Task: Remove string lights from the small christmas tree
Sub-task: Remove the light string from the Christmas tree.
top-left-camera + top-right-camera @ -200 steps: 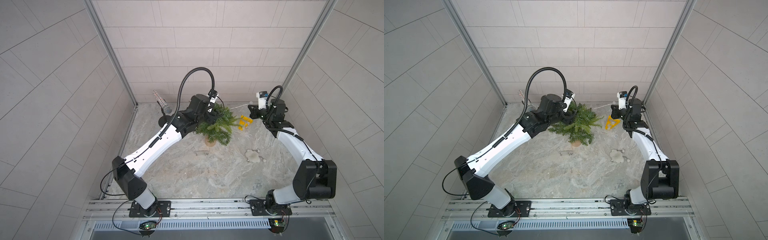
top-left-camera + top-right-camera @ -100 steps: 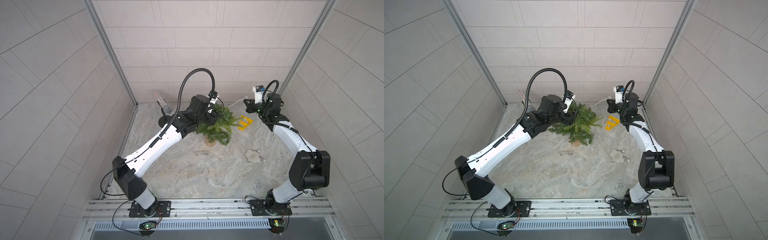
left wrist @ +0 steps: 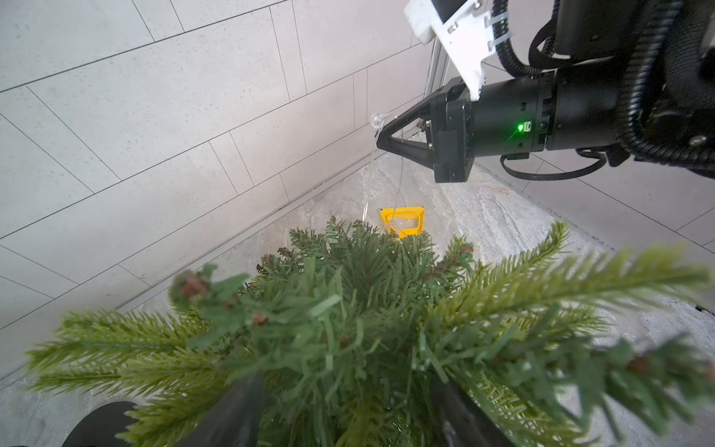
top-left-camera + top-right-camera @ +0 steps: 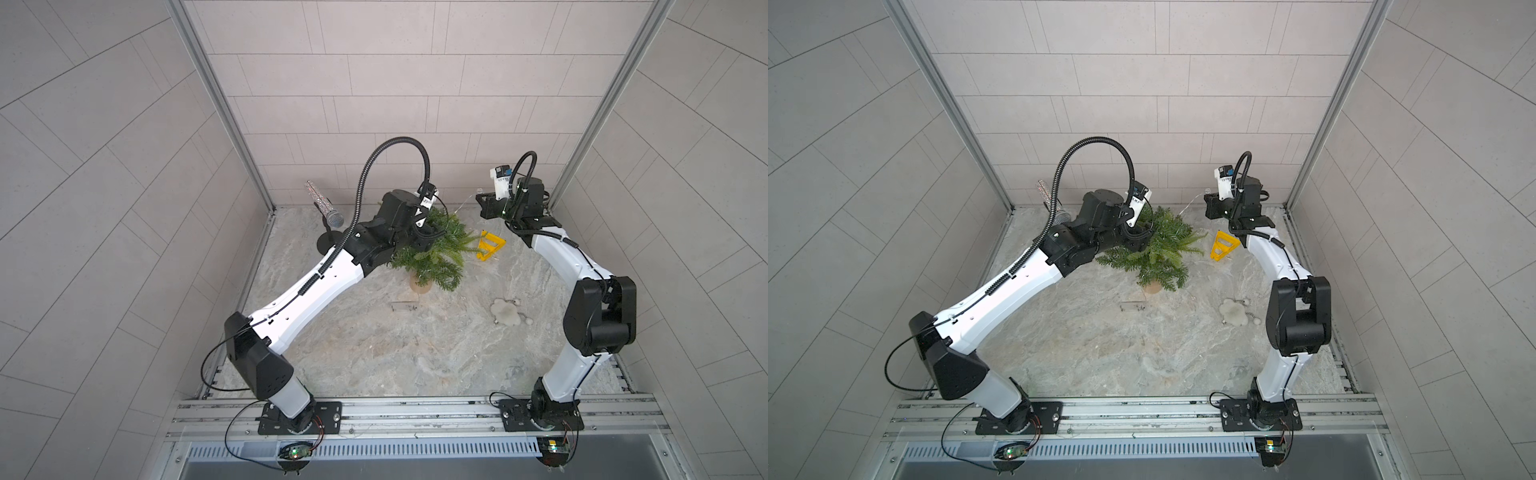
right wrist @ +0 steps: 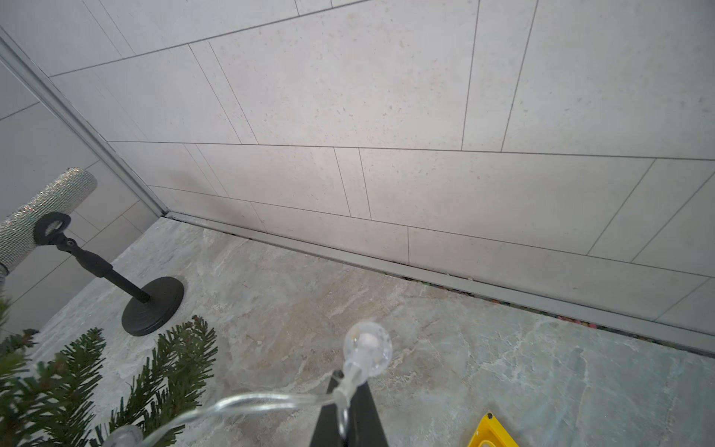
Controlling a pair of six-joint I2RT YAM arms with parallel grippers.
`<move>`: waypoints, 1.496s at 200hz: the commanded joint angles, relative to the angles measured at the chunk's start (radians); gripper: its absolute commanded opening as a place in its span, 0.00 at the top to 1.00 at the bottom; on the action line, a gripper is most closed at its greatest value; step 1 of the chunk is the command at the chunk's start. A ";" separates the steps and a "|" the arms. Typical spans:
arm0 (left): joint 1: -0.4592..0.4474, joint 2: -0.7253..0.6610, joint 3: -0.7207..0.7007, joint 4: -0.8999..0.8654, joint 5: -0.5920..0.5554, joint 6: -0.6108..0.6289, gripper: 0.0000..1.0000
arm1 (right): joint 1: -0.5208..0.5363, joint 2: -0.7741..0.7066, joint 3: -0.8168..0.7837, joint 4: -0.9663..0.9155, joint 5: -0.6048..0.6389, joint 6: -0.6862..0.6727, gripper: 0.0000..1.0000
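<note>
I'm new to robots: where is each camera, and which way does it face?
Top views: high up front, looking down on the table; left arm and right arm show whole beside the small christmas tree.
Left wrist: on the left arm, looking over the tree at the right fingers pinching the string lights; blurred left fingers show.
Right wrist: on the right arm, facing the back wall and microphone; right fingers show, shut.
Shared: both wrist views show tree, bulb, yellow frame.

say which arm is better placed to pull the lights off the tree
Right: the right gripper is shut on the lights, lifted beside the tree, wire running down into the branches. The left gripper straddles the tree, likely steadying it.
</note>
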 commanded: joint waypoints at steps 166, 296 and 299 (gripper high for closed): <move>0.010 -0.039 -0.041 -0.023 -0.021 0.005 0.30 | -0.162 -0.327 -0.232 -0.228 0.154 -0.113 1.00; 0.023 -0.044 -0.084 0.025 -0.010 -0.023 0.32 | -0.181 -0.518 -0.142 -0.363 0.175 -0.062 1.00; 0.024 -0.042 -0.084 0.028 -0.009 -0.024 0.32 | -0.181 -0.519 -0.136 -0.361 0.169 -0.061 1.00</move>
